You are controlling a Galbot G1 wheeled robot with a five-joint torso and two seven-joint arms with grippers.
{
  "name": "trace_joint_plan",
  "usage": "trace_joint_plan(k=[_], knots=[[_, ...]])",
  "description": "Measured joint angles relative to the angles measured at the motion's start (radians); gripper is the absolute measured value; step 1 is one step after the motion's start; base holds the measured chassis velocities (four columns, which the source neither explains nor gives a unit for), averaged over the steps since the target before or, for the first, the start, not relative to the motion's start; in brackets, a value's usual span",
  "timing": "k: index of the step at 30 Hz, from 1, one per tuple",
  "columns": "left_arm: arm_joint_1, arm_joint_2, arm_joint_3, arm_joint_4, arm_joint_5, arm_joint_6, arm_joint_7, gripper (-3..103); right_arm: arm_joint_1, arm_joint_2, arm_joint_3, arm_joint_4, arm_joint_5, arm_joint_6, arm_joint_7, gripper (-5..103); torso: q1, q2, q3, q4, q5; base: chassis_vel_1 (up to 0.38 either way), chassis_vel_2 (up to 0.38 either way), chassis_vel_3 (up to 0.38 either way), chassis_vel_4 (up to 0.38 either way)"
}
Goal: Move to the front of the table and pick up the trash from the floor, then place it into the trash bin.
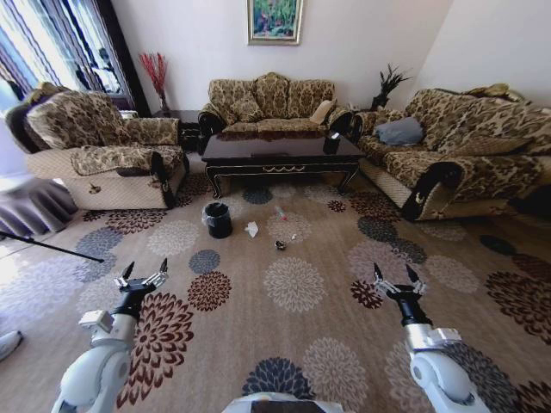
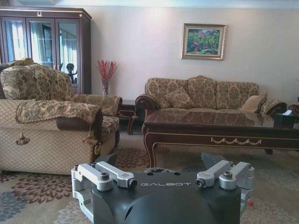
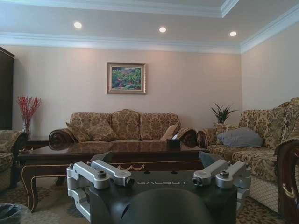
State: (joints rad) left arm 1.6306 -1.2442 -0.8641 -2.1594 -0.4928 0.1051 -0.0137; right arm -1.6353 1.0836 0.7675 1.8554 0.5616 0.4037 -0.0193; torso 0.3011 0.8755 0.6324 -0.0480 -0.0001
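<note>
The dark glossy table point(image 1: 277, 155) stands ahead on the carpet, between the sofas. In front of it on the floor sits the small black trash bin point(image 1: 217, 219) with a clear liner. The trash lies to the bin's right: a white tissue point(image 1: 251, 229), a small bottle with a red cap point(image 1: 281, 212) and a dark wrapper point(image 1: 280, 245). My left gripper point(image 1: 143, 272) and right gripper point(image 1: 396, 277) are held low and near me, well short of the trash, both open and holding nothing. The wrist views look over each open gripper point(image 2: 159, 163) point(image 3: 156, 161) toward the table point(image 2: 219, 133) point(image 3: 93, 154).
A patterned armchair point(image 1: 103, 155) stands at the left, a sofa point(image 1: 271, 103) behind the table and another sofa point(image 1: 456, 155) at the right. A black box of tissues point(image 1: 332, 142) rests on the table. Open flowered carpet point(image 1: 293, 284) lies between me and the trash.
</note>
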Motion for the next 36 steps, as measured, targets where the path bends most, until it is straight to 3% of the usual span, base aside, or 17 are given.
trace_joint_plan(k=[36], knots=[[0.017, 0.014, -0.011, -0.006, 0.003, 0.004, 0.002, 100, -0.013, 0.029, 0.001, 0.013, 0.002, 0.006, 0.005, 100, -0.069, -0.167, -0.097, 0.0001, 0.0001, 0.000, 0.000, 0.000, 0.000]])
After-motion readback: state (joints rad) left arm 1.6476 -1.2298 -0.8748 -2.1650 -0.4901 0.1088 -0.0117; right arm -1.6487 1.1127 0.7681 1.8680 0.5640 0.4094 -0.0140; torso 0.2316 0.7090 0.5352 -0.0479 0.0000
